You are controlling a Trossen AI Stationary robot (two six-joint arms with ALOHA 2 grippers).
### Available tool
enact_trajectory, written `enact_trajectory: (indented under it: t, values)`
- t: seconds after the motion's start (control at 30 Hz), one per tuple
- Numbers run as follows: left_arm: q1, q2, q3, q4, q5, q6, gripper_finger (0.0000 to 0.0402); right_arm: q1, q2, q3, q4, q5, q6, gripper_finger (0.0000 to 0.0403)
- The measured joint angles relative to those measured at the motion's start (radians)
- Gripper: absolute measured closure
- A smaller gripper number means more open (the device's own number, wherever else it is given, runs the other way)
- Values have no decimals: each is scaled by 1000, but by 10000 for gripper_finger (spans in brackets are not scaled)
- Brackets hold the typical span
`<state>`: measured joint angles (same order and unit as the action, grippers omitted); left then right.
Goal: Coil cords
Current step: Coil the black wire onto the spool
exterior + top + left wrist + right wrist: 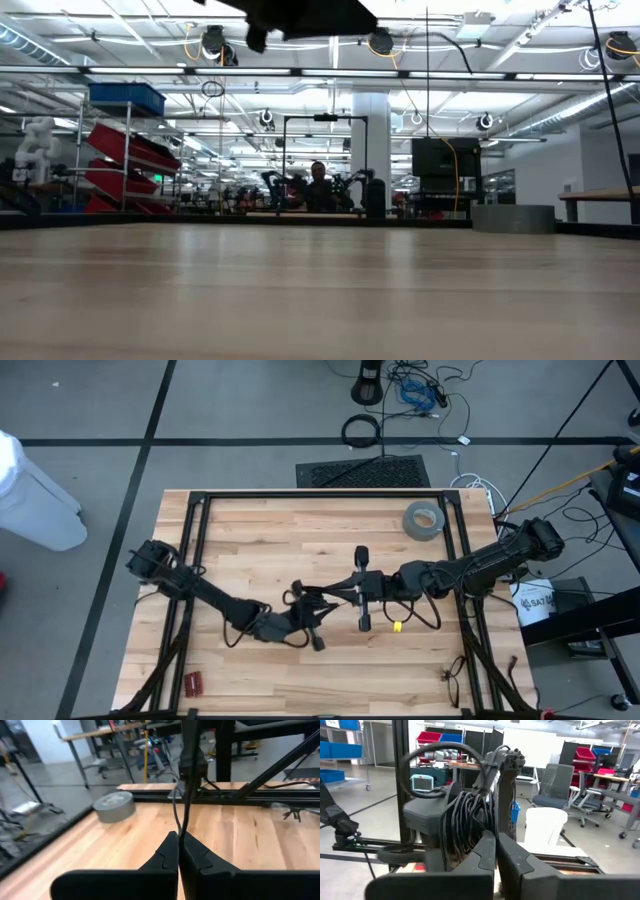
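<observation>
From above, both arms meet near the middle of the wooden table (250, 550). The left arm reaches in from the left edge, its left gripper (318, 643) a little nearer the front edge than the right gripper (363, 622), which comes in from the right edge. Between them runs the cord (325, 597), a thin black wire strung in loops well above the wood at the table's centre; a small yellow spot (396, 626) lies beside the right gripper. A grey tape roll (423, 519) sits near the back right corner.

The low view shows only the tabletop, the tape roll at the right and the room behind (a dark piece of arm at the very top edge, nothing more), so the cord does not appear there at all.

The left wrist view gives what the overhead cannot: the left gripper (178, 840) has its fingers pressed together, pinching the cord (186, 815), which rises taut from the fingertips toward the other arm. The tape roll (114, 806) lies beyond.

The right wrist view shows the right gripper (495, 840) likewise closed, with a thick bundle of black cord coils (467, 820) bunched directly ahead of its fingertips, against the left arm's body; whether the tips actually clamp a strand I cannot tell.
</observation>
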<state>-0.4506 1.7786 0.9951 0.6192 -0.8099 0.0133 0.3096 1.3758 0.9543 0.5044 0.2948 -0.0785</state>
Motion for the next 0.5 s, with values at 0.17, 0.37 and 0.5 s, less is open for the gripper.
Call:
enact_trajectory:
  t: [0.17,0.37,0.5]
  values:
    - [32,0,0,-31,38,-53,401,0,-3,0,-11,-13,12,403]
    - [24,-6,0,-40,-34,-51,401,1,-31,0,-51,-12,19,403]
    - [22,-34,0,-42,-30,-50,401,2,-59,0,-87,-8,51,403]
